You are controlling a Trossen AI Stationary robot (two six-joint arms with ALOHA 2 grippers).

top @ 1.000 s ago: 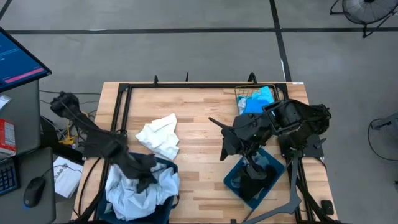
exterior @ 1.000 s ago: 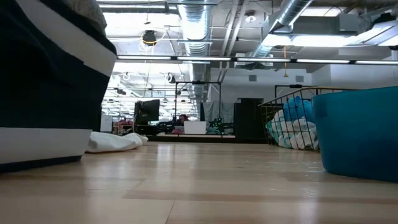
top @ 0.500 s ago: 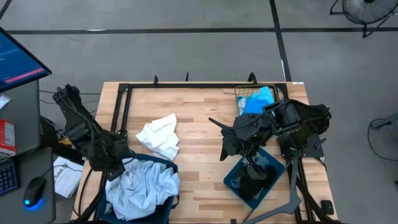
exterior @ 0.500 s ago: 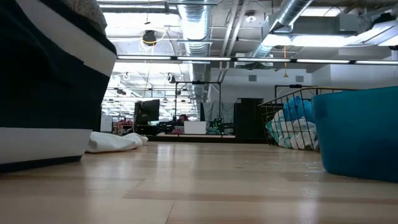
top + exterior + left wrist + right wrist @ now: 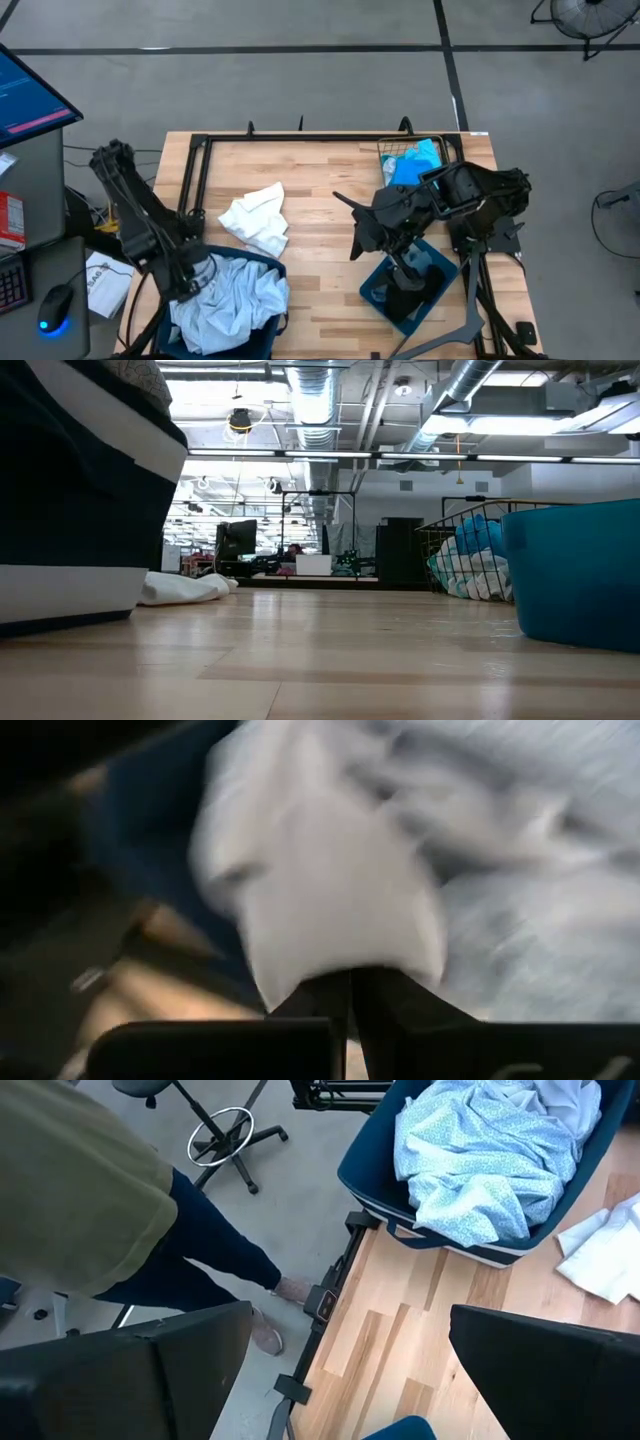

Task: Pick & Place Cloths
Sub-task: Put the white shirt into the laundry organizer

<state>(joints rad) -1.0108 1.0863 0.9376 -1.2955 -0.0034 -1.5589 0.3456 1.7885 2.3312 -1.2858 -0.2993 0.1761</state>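
Two risks, bigger first: my left tool (image 5: pixel 190 283), pressed together on a fold of the pale blue cloth (image 5: pixel 230 300) heaped in the bin (image 5: pixel 272 268) at lower left, could drag the whole heap out. Smaller: my right tool (image 5: pixel 362 238), spread and empty mid-frame, may foul the white cloth (image 5: pixel 256 218) on the table (image 5: pixel 320 180).

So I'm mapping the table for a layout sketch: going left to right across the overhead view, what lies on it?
Bin heaped with pale cloths → loose white cloth → small teal bin beneath the right arm, with the wire basket of blue cloths behind it.
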